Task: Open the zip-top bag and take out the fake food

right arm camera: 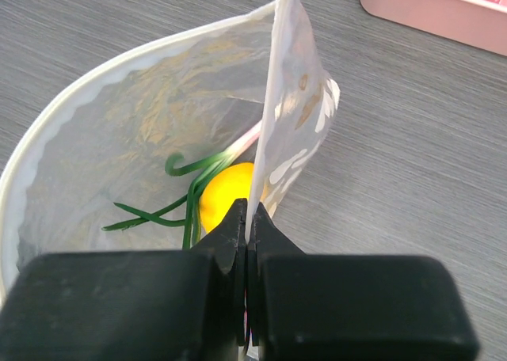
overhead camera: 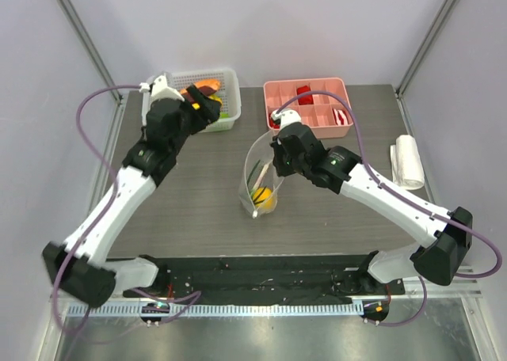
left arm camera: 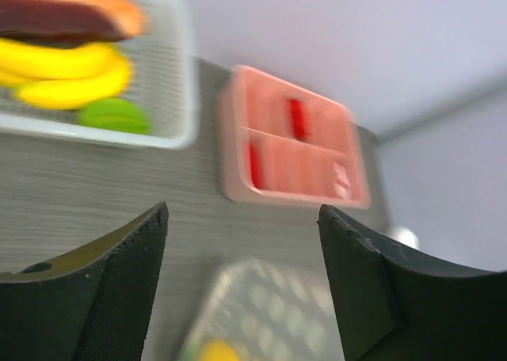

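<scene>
Jaws on our right arm (overhead camera: 380,195) are clenched on one wall of the zip-top bag (right arm camera: 158,123) at its mouth. The bag stands upright near the middle of the counter (overhead camera: 190,210), its mouth gaping wide. Inside it we see a yellow piece (right arm camera: 226,199) and some green stems (right arm camera: 178,207) at the bottom. Our left jaws are spread apart with nothing between them, up by the white basket (left arm camera: 170,68) at the far left corner. In that basket lie an orange-and-maroon sausage piece (left arm camera: 67,17), yellow bananas (left arm camera: 67,68) and a small green piece (left arm camera: 115,115). A pink tray (overhead camera: 273,92) with red blocks (overhead camera: 305,92) sits at the far edge, and a white roll (overhead camera: 408,159) lies at the right edge.
</scene>
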You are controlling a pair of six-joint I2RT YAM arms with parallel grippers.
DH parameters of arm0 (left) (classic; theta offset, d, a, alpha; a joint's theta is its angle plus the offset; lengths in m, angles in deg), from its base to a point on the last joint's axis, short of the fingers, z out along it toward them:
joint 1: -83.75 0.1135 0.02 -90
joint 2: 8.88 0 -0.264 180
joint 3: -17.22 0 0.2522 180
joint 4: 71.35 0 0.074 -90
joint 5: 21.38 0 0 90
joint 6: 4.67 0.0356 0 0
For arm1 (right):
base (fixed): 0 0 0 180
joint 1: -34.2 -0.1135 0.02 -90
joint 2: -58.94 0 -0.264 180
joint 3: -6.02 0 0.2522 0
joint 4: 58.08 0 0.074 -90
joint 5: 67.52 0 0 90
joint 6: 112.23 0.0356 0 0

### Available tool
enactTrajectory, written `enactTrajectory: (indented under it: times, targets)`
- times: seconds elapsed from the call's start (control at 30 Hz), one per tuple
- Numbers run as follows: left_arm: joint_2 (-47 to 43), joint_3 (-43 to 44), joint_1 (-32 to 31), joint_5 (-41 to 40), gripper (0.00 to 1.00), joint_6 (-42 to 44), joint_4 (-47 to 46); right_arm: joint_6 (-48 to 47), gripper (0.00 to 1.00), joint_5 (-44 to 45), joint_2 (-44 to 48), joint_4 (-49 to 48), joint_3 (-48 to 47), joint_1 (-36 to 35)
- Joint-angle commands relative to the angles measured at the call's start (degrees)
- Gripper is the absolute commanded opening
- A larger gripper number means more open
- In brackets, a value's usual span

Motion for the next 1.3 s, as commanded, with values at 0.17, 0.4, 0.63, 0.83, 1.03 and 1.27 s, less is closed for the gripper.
enactTrajectory:
  times: [0.17, 0.4, 0.63, 0.83, 1.03, 1.27]
  targets:
    - [-13.7, -9.3, -20.6, 9.3, 0.55, 7.2, 0.3, 0.1, 0.01, -3.1, 0.1, -2.2, -3.4, 0.2]
    - [-7.5, -5.7, -32.1, -2.1, 0.36, 13.5, 8.8, 0.8, 0.01, -3.8, 0.0, -2.6, -3.2, 0.2]
    - [-5.6, -5.2, -36.6, -12.0, 0.21, 12.3, 13.8, 0.9, 0.01, -3.3, -0.1, -2.6, -2.8, 0.2]
    - [1.1, 6.5, -37.3, -22.7, 0.00, 0.4, 29.0, 1.0, 0.01, -3.6, -1.0, -2.6, -3.1, 0.2]
    - [11.1, 17.9, -37.3, -27.7, 0.01, -12.2, 37.0, 2.8, 0.01, -3.6, -1.6, -2.4, -4.1, 0.3]
    - [15.5, 17.6, -37.2, -29.2, 0.00, -19.4, 36.5, 5.5, 0.01, -5.7, -1.7, -2.7, -4.2, 0.3]
